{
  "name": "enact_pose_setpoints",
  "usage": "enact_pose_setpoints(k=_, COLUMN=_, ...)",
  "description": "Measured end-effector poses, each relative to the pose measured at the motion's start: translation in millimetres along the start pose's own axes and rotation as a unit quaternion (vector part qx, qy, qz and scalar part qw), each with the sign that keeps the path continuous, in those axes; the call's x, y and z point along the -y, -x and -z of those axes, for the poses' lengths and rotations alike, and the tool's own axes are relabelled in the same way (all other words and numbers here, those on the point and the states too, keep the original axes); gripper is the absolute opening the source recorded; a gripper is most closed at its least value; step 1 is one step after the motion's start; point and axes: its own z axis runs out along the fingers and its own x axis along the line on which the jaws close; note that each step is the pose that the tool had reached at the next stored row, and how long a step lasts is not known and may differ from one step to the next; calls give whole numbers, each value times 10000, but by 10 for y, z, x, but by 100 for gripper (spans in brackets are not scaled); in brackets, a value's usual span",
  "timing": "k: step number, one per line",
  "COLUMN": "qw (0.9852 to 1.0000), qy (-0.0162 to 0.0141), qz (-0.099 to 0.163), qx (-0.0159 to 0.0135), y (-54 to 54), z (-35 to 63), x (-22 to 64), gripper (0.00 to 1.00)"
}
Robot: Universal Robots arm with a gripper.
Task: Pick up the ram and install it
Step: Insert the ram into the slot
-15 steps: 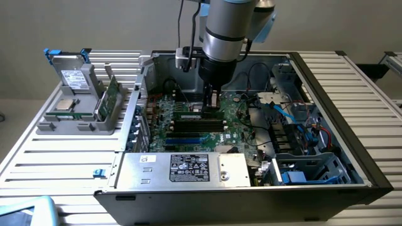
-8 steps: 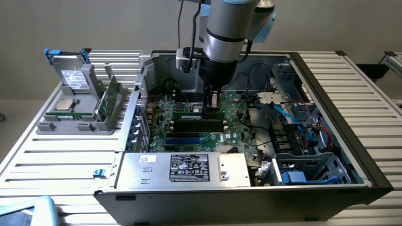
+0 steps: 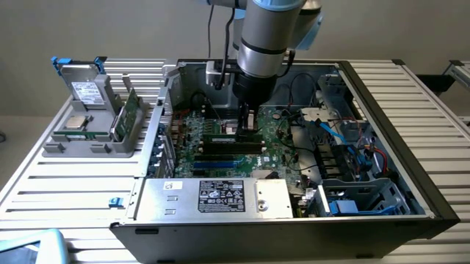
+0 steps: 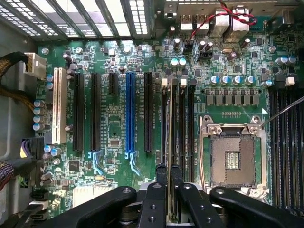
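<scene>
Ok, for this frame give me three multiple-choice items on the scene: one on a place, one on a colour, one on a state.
1. Where is the ram?
A. lying outside the computer
B. fully seated and let go
C. in the gripper, above the motherboard

2. The one brightly coloured long slot among the black ones is:
A. blue
B. red
C. yellow

3. The gripper is:
A. open and empty
B. shut on the ram
C. shut on a cable

Answers:
1 C: the wrist view shows the stick edge-on between the fingers, over the board.
2 A: that slot is plainly blue.
3 B: the fingers press the stick from both sides.
</scene>
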Motion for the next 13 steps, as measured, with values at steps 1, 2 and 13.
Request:
enact_pose_setpoints(k=1, qw=10000, qy=0, qz=0, qx=0, y=-4, z=-6, x=1, gripper=15)
enact_pose_setpoints(k=2, qw=10000, qy=0, qz=0, qx=0, y=-6, z=-14, x=2, gripper=15)
enact_pose_setpoints(k=13, qw=9999, qy=-3, qz=93, qx=-78, y=15, z=-55, x=7, gripper=15)
